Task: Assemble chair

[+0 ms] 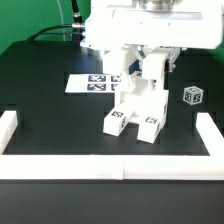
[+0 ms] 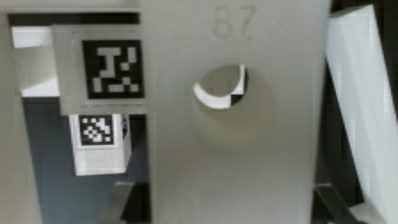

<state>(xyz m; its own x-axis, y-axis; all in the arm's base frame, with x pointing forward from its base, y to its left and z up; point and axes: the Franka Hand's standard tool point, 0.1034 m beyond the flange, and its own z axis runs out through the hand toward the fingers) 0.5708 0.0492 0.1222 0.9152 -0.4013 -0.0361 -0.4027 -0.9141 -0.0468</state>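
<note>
One chair assembly [image 1: 135, 105], one loose block [image 1: 191, 96] — apart

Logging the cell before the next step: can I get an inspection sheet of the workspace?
Surface: black table, white border rails on three sides.
Job's things: part-built chair upright at centre; small tagged block apart on the exterior view's right.
Clutter: nothing seen; marker board flat on the table, toward the exterior view's left.
Hand: hand at the chair's top; open or shut cannot be told.
Cables: dark cable at rear.
Surroundings: green backdrop.
</note>
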